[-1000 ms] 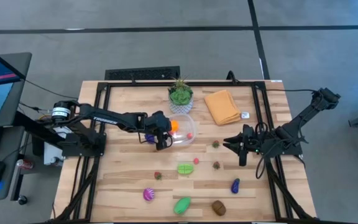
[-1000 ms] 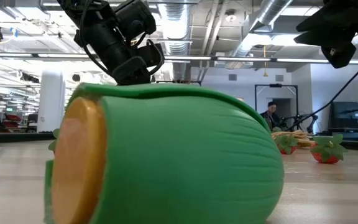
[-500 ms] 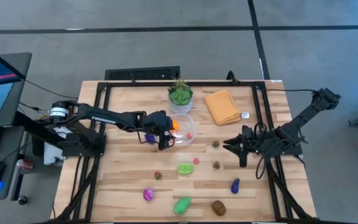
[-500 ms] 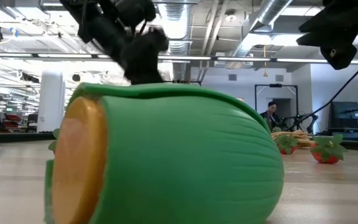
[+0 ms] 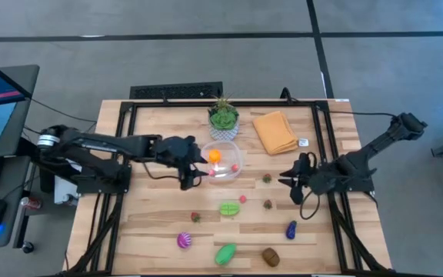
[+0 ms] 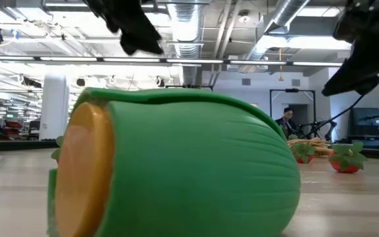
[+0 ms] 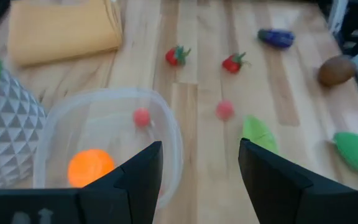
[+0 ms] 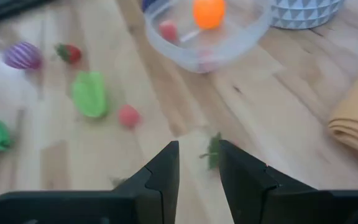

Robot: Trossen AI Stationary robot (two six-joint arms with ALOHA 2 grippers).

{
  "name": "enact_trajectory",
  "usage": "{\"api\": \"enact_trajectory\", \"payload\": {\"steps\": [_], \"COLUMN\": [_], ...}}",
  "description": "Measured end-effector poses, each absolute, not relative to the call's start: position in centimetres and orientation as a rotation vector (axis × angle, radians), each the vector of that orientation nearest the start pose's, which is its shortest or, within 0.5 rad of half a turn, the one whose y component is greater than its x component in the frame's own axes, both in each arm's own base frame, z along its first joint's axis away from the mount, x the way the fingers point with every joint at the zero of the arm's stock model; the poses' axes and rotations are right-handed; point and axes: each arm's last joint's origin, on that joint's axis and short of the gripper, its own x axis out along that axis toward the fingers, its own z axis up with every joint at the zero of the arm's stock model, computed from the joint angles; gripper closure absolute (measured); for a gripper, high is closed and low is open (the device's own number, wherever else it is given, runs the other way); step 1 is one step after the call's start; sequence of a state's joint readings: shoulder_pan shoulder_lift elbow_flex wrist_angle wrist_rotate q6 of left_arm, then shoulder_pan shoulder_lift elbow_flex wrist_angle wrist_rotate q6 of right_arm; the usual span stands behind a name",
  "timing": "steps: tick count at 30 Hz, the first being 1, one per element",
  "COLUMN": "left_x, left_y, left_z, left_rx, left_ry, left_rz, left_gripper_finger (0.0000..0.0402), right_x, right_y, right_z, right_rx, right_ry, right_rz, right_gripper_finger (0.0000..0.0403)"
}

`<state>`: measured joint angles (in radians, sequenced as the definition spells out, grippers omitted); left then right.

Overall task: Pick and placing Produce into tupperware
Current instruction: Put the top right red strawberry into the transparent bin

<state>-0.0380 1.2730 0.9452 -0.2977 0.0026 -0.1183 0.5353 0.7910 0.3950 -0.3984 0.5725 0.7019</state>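
Beside me I see a potted plant [image 5: 223, 116] in its white pot, near a folded orange cloth [image 5: 274, 131] on my wooden table [image 5: 152, 208].

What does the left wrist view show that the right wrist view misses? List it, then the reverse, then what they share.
Only the left wrist view: a purple eggplant and a brown piece on the wood.
Only the right wrist view: a purple striped piece.
Both: the tupperware with an orange ball and a small red piece inside, the white pot beside it, the orange cloth, and loose green and red produce on the table.
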Motion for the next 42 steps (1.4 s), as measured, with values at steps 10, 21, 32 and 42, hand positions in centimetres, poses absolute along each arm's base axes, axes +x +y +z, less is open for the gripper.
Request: {"api": "enact_trajectory", "payload": {"steps": [10, 21, 32, 42], "left_x": [22.1, 20.1, 19.8, 19.8], "left_y": [-3.7, -4.9, -5.1, -5.0], "left_z": [31.0, 31.5, 31.2, 31.2], "left_rx": [-0.075, -0.089, -0.116, -0.134], "left_ry": [0.562, 0.554, 0.575, 0.578], "left_rz": [0.139, 0.243, 0.256, 0.263], "left_gripper_finger": [0.0203, 0.0203, 0.0203, 0.0203], "right_x": [15.0, 16.3, 17.5, 17.6], "right_y": [5.1, 4.1, 3.2, 2.4], "right_z": [17.6, 16.0, 14.5, 14.1], "right_rx": [0.216, 0.148, 0.115, 0.025], "right_ry": [0.701, 0.832, 0.965, 1.013], "right_rz": [-0.304, -0.285, -0.145, -0.073], "right_gripper_finger": [0.0185, 0.0126, 0.0126, 0.0126]}}
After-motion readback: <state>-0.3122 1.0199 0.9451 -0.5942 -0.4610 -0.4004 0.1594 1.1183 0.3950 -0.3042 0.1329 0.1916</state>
